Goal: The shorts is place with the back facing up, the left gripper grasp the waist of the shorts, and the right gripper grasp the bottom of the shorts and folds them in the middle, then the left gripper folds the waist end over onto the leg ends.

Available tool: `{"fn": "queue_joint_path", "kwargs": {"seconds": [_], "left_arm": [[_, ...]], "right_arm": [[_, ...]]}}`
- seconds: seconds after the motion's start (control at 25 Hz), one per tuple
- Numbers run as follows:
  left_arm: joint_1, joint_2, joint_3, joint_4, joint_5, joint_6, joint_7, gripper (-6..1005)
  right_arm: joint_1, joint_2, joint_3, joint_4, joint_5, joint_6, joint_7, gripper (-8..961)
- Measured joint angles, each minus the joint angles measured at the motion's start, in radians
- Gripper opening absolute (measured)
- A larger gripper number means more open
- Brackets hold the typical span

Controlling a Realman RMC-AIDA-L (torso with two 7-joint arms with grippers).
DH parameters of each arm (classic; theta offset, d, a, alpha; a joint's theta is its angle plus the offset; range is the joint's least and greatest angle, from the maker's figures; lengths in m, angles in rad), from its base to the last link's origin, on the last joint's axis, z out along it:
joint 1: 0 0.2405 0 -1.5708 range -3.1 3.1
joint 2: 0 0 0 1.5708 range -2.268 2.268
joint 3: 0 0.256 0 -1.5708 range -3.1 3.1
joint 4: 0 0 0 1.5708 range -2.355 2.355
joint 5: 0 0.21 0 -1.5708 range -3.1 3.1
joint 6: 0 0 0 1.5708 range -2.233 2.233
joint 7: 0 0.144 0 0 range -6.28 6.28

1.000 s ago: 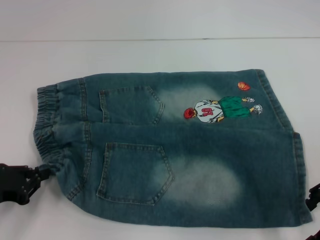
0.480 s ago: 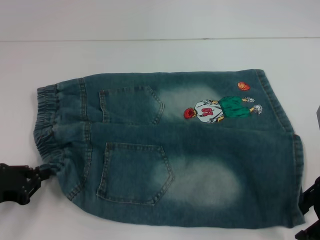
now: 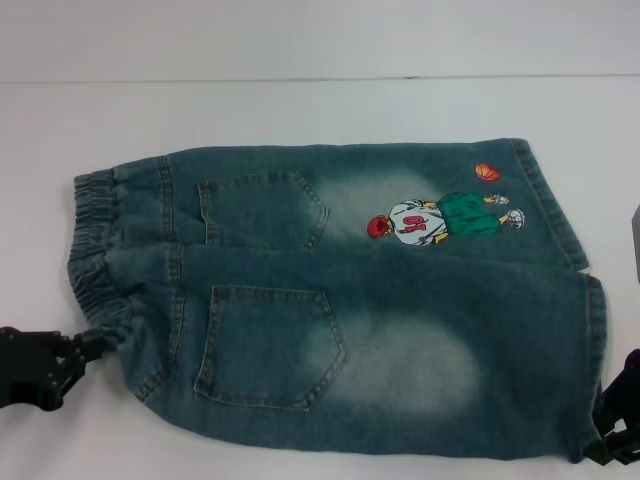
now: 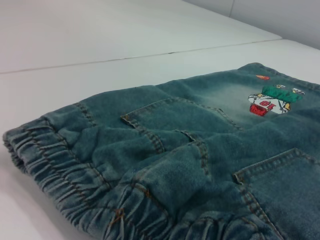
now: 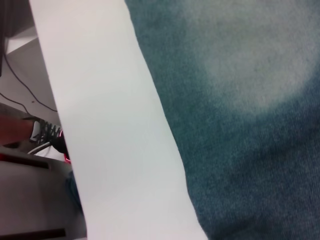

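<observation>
Now: shorts [image 3: 340, 300] flat on white table [image 3: 300, 110], pockets up. Left gripper [image 3: 85, 345] clamped on near corner of waist [image 3: 95, 250]. Right gripper [image 3: 610, 440] at near hem corner, grip unclear.

The embroidered figure [image 3: 440, 220] on the shorts [image 3: 400, 320] bears "10".

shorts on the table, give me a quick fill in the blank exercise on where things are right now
1. The shorts lie flat with two back ____ facing up.
2. The left gripper sits at the near corner of the ____.
3. The right gripper is at the near corner of the leg ____.
4. The embroidered figure is on the leg ____ from the robot.

Missing words: pockets; waist; hem; farther
</observation>
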State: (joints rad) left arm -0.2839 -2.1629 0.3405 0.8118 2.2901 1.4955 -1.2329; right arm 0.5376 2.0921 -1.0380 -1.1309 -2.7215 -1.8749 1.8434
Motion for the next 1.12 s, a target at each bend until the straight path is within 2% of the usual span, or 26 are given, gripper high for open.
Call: {"fn": "queue_joint_path", "kwargs": {"seconds": [0.04, 0.24, 0.72, 0.84, 0.92, 1.0, 1.12], "left_arm": [[0.000, 0.000, 0.000, -0.003, 0.000, 0.000, 0.002, 52], [0.000, 0.000, 0.000, -0.012, 0.000, -0.002, 0.012, 52], [0.000, 0.000, 0.000, -0.013, -0.005, 0.002, 0.015, 52], [0.001, 0.000, 0.000, -0.013, -0.005, 0.003, 0.015, 52], [0.001, 0.000, -0.004, -0.013, -0.006, 0.005, 0.014, 52], [0.000, 0.000, -0.011, -0.011, -0.008, 0.012, 0.009, 52], [-0.001, 0.003, -0.022, 0.003, -0.025, 0.032, -0.018, 52]], "right_arm": [[0.000, 0.000, -0.001, 0.003, 0.000, 0.005, 0.003, 331], [-0.004, 0.002, -0.006, 0.009, 0.008, 0.021, 0.002, 319], [-0.032, 0.001, -0.023, 0.009, 0.038, 0.030, -0.047, 152], [-0.039, 0.000, -0.017, 0.003, 0.047, 0.026, -0.068, 79], [-0.048, -0.003, -0.006, -0.009, 0.063, 0.021, -0.085, 30], [-0.059, -0.006, 0.019, -0.034, 0.081, 0.015, -0.112, 30], [-0.065, -0.008, 0.114, -0.079, 0.119, -0.011, -0.180, 29]]}}
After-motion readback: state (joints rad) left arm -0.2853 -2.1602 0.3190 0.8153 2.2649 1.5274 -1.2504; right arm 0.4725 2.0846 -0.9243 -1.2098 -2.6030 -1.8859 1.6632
